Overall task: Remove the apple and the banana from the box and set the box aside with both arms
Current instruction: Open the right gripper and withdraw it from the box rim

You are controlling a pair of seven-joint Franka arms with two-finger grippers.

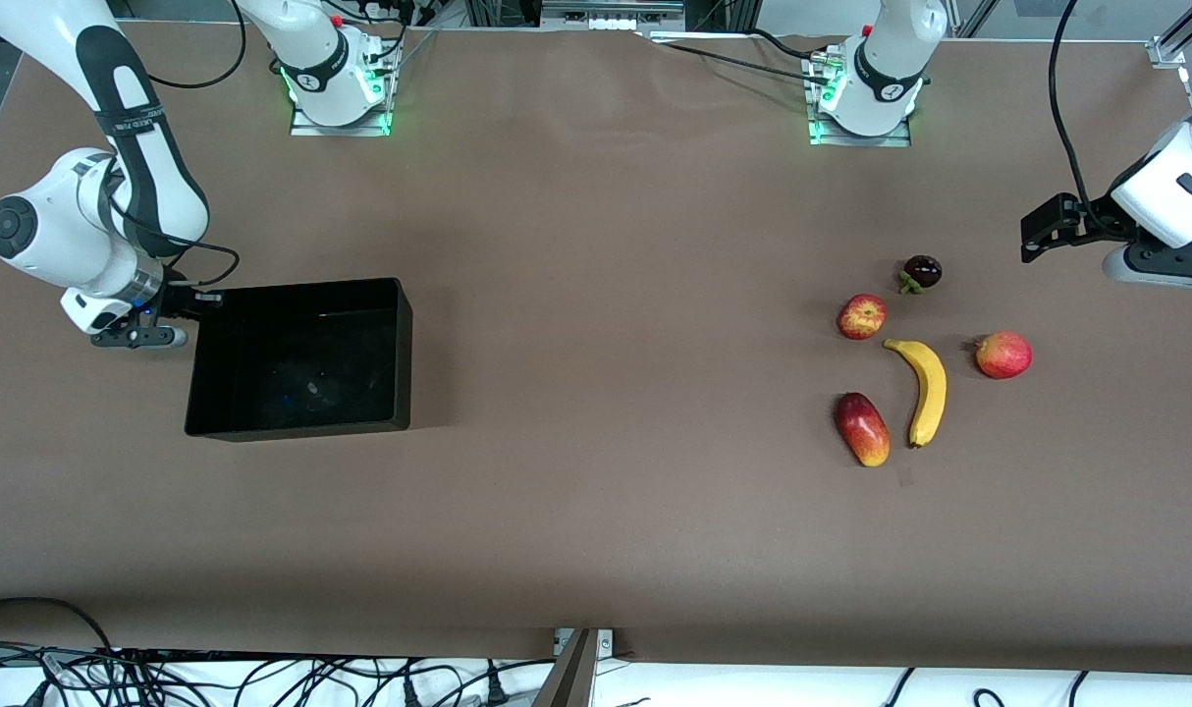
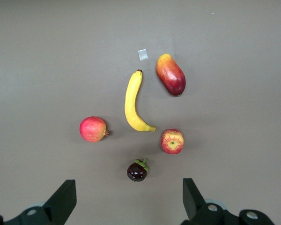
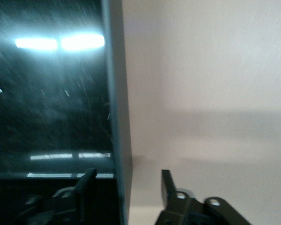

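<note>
The black box (image 1: 301,358) stands toward the right arm's end of the table. My right gripper (image 1: 139,339) is open at the box's end wall (image 3: 118,117). In the right wrist view the gripper (image 3: 127,177) has one finger on each side of that wall. The yellow banana (image 1: 926,389) and the red-and-yellow apple (image 1: 861,316) lie toward the left arm's end. My left gripper (image 1: 1170,263) hangs open and empty in the air beside the fruits. In the left wrist view the left gripper (image 2: 128,187) is open, and the banana (image 2: 133,101) and apple (image 2: 172,141) show.
Around the banana lie a red-yellow mango (image 1: 862,429), a round red fruit (image 1: 1003,354) and a dark mangosteen (image 1: 921,272). A small white tag (image 2: 143,54) lies by the banana's dark tip. Cables run along the table's front edge.
</note>
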